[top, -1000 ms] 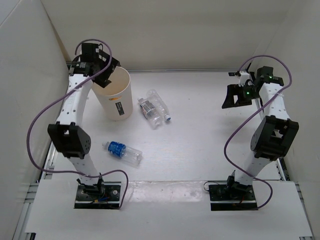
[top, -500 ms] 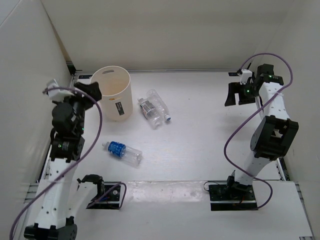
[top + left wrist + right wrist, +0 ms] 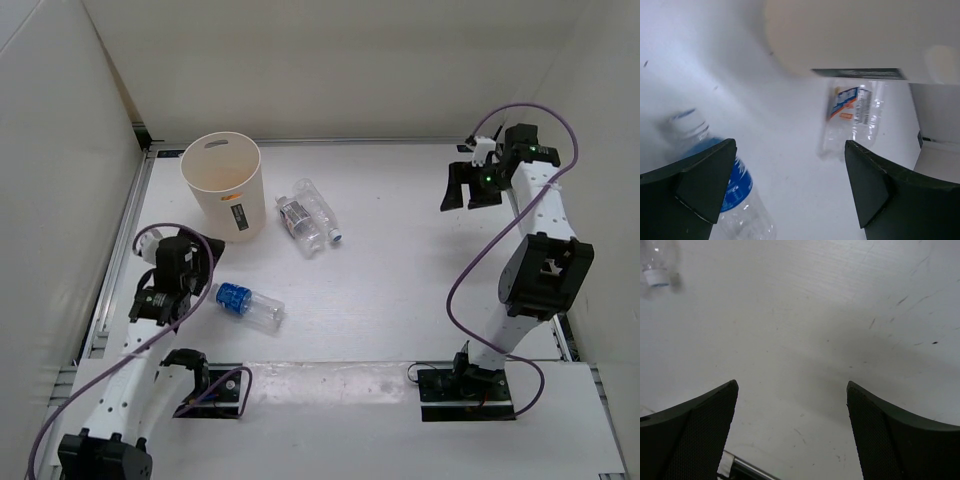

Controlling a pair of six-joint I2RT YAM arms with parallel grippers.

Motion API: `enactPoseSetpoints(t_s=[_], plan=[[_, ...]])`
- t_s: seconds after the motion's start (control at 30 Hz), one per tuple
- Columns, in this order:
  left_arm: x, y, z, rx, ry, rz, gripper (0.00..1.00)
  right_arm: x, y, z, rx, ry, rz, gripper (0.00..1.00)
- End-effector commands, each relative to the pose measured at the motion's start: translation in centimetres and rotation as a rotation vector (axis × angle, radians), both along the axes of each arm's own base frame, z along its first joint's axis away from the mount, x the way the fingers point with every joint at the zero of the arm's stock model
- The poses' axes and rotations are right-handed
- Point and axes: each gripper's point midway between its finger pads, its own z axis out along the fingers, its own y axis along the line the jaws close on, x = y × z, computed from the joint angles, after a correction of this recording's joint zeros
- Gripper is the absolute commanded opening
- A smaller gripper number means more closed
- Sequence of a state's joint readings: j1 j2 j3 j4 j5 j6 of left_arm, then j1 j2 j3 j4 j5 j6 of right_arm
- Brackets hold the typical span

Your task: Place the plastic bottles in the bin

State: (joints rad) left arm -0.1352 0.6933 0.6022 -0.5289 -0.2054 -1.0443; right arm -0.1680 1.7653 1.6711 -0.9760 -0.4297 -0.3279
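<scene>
Top external view, left to right: the bin stands upright at the back-left corner of the table, mouth open to the camera, dark label on its near side. The inside looks tan, but I can't tell if anything's lying in it. My left gripper hangs low in front of the bin. On the left wrist view its jaws are spread wide and gripping nothing. The blue-label bottle lies on its side just beside it, cap end nearest the gripper. Right of the bin, the two clear bottles lie side by side, touching each other, near the bin but not against it. After that there's a long stretch of white table out to the right gripper, which hovers near the back-right, jaws also wide apart, holding nothing. White walls box in the left, back and right, so the bin and both arms sit close to the edges.
</scene>
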Motion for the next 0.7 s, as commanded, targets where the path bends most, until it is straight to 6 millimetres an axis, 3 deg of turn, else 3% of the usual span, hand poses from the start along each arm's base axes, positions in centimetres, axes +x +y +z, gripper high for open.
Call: enactPoseSetpoints(t_s=[0.0,0.27,0.53,0.67], plan=[[-2.9,-0.3,-5.1,-0.143,0.242,0.136,1.0,-2.8,1.5,0.5,0.045,0.047,0.044,0.9],[-3.8,-2.0,-8.7,-0.311,0.371,0.191,1.0,-3.3,1.2,-0.2,0.0,0.049,0.056,0.9],[-3.8,-2.5,-10.4,-0.349,0.503,0.163,1.0,-3.7,1.2,-0.9,0.004,0.074,0.056,0.9],[-2.5,-2.9,-10.6,-0.345,0.533,0.121,1.0,-3.6,1.1,-1.1,-0.001,0.075,0.051,0.9]])
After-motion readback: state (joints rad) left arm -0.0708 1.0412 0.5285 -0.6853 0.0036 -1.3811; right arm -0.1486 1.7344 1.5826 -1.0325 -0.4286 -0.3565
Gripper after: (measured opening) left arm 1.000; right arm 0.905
